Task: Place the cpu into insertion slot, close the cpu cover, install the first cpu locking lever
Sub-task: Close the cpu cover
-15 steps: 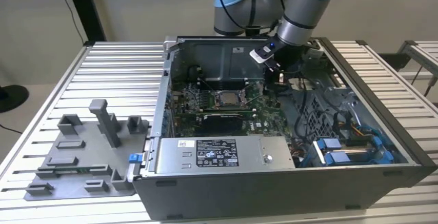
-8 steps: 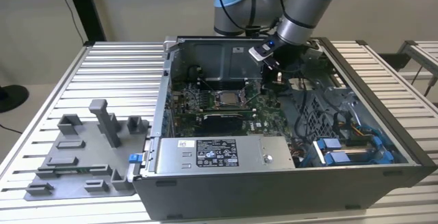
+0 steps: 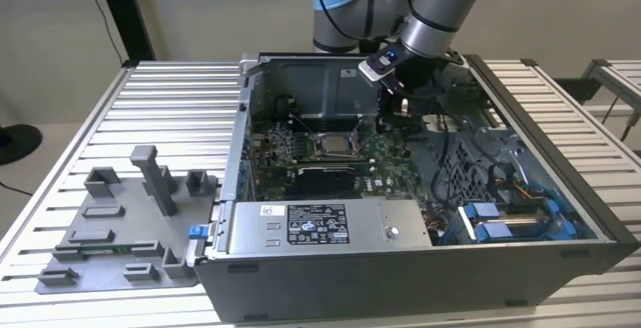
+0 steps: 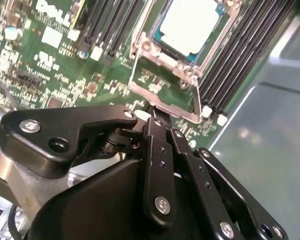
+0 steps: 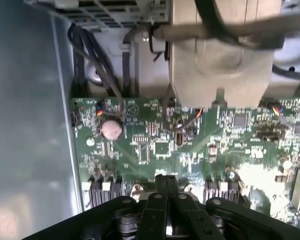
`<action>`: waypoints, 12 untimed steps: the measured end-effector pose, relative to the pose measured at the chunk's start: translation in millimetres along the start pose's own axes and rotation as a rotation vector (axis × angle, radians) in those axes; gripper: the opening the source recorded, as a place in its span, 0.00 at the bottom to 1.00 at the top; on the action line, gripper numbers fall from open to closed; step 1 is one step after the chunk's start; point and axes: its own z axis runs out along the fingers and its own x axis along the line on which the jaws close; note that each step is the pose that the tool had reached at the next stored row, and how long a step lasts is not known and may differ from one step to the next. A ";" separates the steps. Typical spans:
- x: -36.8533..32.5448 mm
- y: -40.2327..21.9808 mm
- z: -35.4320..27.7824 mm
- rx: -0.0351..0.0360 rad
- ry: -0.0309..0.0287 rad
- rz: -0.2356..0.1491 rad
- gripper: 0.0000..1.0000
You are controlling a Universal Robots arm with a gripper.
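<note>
The cpu (image 4: 187, 22) lies silvery face up in the insertion slot (image 4: 166, 59) on the green board; in the exterior view it sits mid-case (image 3: 334, 145). The cpu cover (image 4: 175, 109), a thin silvery frame, is swung open away from the slot, toward my gripper. My gripper (image 4: 155, 119) is shut, and its black fingertips (image 4: 151, 131) meet the cover's free edge; I cannot tell whether they clamp it. In the exterior view the gripper (image 3: 391, 114) hangs inside the case on the slot's right. In the first wrist view the fingers (image 5: 166, 181) are pressed together above the board.
Black memory slots (image 4: 240, 65) run beside the slot, with the grey case wall (image 4: 270, 150) past them. A white-labelled grey box (image 3: 320, 227) fills the case front. Blue brackets and cables (image 3: 511, 219) sit at the exterior view's right. A grey fixture plate (image 3: 120, 230) lies on the table.
</note>
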 end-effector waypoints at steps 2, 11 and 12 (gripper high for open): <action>-0.3 -6.8 0.9 0.0000 0.0006 0.000 0.00; -2.0 -44.0 8.5 -0.0107 0.0020 -0.001 0.00; -2.2 -48.3 9.5 -0.0114 0.0021 -0.001 0.00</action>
